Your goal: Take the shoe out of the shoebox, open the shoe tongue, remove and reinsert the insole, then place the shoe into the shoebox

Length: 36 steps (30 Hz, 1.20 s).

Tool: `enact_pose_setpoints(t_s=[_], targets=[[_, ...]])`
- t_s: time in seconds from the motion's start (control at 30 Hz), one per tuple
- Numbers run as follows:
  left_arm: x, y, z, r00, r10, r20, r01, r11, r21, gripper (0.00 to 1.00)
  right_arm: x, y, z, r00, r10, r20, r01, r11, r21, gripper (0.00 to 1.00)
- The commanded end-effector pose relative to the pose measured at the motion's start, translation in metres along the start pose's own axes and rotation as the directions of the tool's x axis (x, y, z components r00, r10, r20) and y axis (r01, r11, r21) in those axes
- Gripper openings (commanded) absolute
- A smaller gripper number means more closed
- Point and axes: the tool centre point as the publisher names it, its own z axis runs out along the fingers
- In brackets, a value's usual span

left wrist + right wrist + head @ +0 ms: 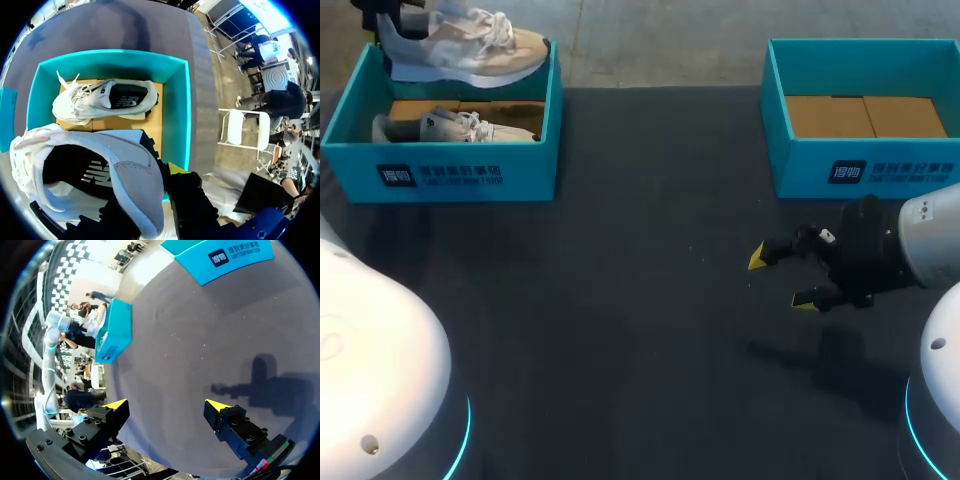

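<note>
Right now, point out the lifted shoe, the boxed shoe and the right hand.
Lifted shoe (pixel 460 50), head view, its side.
Boxed shoe (pixel 107 99), left wrist view, side panel.
Right hand (pixel 782 279), head view, midway between fingertips.

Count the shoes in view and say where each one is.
2. The raised shoe hangs over the left shoebox's far side; the lying shoe rests inside it. The right shoebox holds none.

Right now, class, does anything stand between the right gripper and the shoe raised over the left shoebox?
Nothing visible does. Only bare table lies between the right gripper and the shoe, which is up above the left shoebox rim.
</note>
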Motion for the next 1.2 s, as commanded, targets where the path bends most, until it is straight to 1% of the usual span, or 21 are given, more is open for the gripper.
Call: enact_pose_setpoints(t_s=[0.03, 0.4, 0.8, 1.03, 1.13, 1.2], targets=[[-0.003, 0.015, 0.009, 1.0, -0.001, -0.002, 0.001, 0.998, 0.055, 0.0, 0.001, -0.002, 0.0, 1.0, 0.002, 0.005, -0.002, 1.0, -0.003, 1.0], [-0.01, 0.016, 0.028, 1.0, 0.005, -0.024, -0.002, 0.994, 0.107, 0.0, 0.001, -0.002, 0.0, 1.0, 0.002, 0.005, -0.002, 1.0, -0.003, 1.0], [-0.013, 0.013, 0.041, 0.999, 0.015, -0.045, -0.009, 0.991, 0.133, 0.0, 0.001, -0.002, 0.0, 1.0, 0.002, 0.005, -0.002, 1.0, -0.003, 1.0], [0.0, 0.003, 0.022, 1.0, 0.003, 0.015, -0.004, 0.995, 0.101, 0.0, 0.001, -0.002, 0.0, 1.0, 0.002, 0.005, -0.002, 1.0, -0.003, 1.0], [0.002, 0.0, 0.016, 1.0, 0.004, 0.026, -0.006, 0.996, 0.086, 0.0, 0.001, -0.002, 0.0, 1.0, 0.002, 0.005, -0.002, 1.0, -0.003, 1.0], [0.005, -0.002, 0.005, 0.999, 0.002, 0.043, -0.005, 0.998, 0.056, 0.0, 0.001, -0.002, 0.0, 1.0, 0.002, 0.005, -0.002, 1.0, -0.003, 1.0]])
